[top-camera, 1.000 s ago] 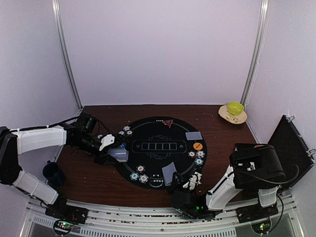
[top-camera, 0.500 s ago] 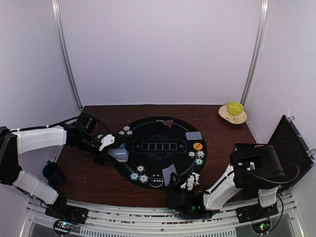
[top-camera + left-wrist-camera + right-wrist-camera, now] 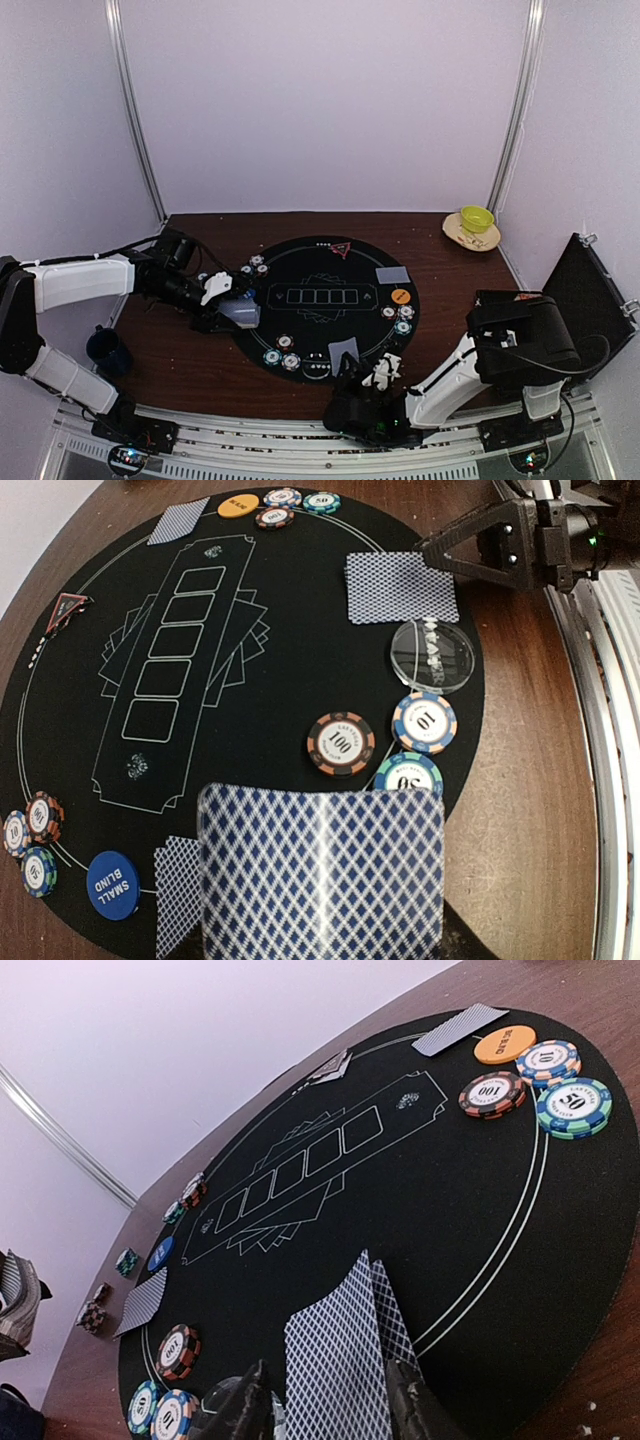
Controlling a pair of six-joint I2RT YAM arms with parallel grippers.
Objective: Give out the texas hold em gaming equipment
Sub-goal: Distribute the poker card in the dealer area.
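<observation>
Black mat [image 3: 365, 275] | left gripper [image 3: 228, 296] clamped on deck [image 3: 320, 875], fingers hidden | right gripper [image 3: 328, 1392] apart

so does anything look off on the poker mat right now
Nothing spilled or damaged. The two cards at the near seat lie slightly fanned, not squared, between the open fingers of the right gripper. The chips beside them lie flat. The left gripper holds the deck.

Blue-lattice cards [image 3: 320, 870], black mat [image 3: 300, 660]

mat [image 3: 345, 262] centre open, chips [image 3: 290, 361], cards [image 3: 392, 274] crowding its rim
</observation>
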